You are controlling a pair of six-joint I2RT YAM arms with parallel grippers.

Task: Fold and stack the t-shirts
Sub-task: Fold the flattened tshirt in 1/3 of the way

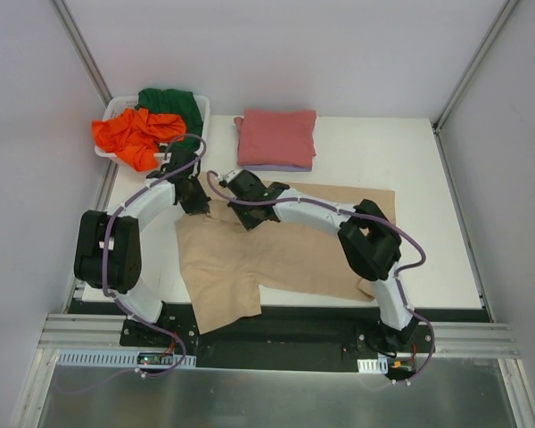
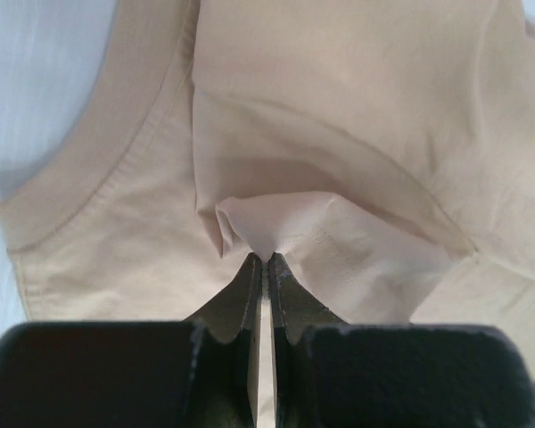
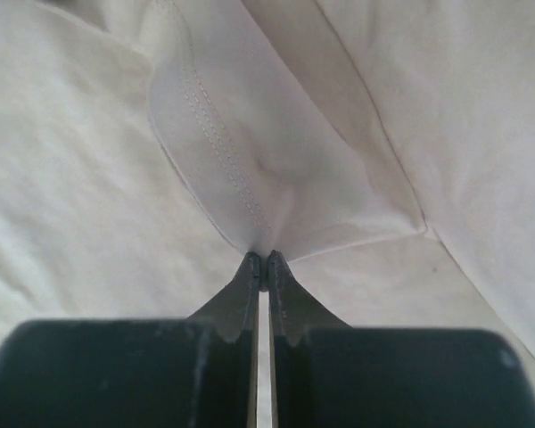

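Observation:
A tan-beige t-shirt lies spread over the table's middle, one part hanging past the near edge. My left gripper is shut on a pinch of its cloth beside the collar. My right gripper is shut on a stitched hem fold of the same shirt. At the back sits a folded pinkish-red t-shirt on top of a pale lavender t-shirt. An orange t-shirt and a dark green t-shirt lie crumpled in the basket.
The white slotted basket stands at the back left corner of the white table. Frame posts and grey walls close in the left, right and back sides. Both arm bases sit at the near edge.

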